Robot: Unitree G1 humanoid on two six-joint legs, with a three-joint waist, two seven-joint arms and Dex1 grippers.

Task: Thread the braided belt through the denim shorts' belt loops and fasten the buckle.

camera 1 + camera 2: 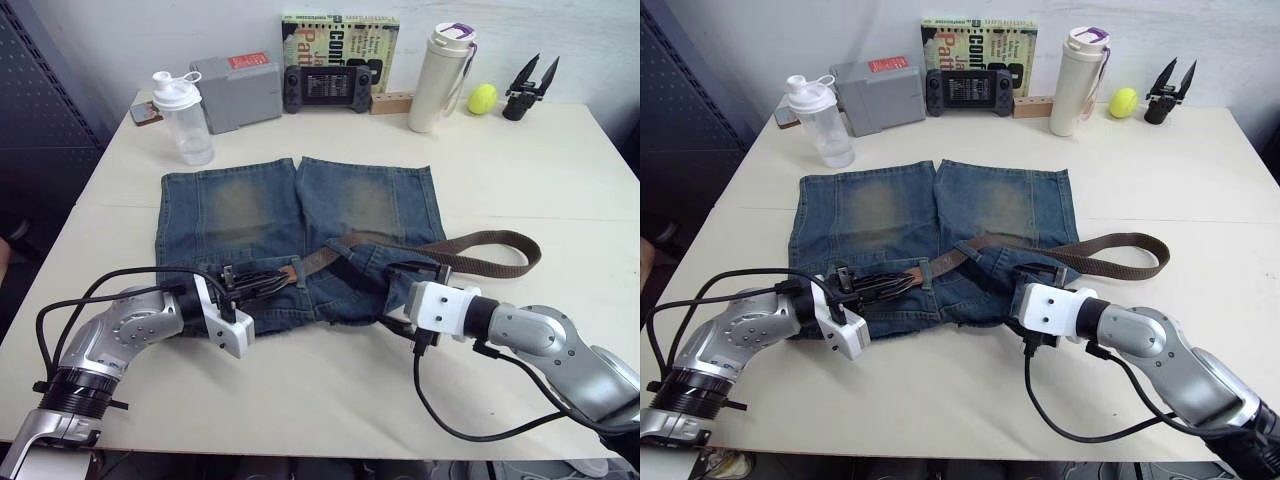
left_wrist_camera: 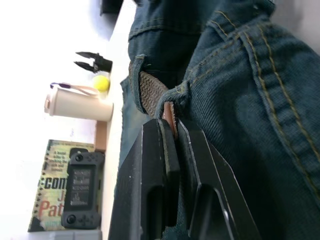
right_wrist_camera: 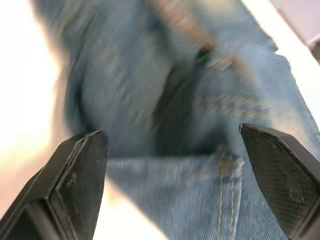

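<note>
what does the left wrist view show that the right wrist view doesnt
Left wrist view: the left gripper shut on the braided belt tip past a belt loop, with the white bottle, yellow ball and game console behind. Right wrist view: the right gripper open over the cloth. Both show the denim shorts.

Silver arms, white wrists, black cables, black-fingered tools.
</note>
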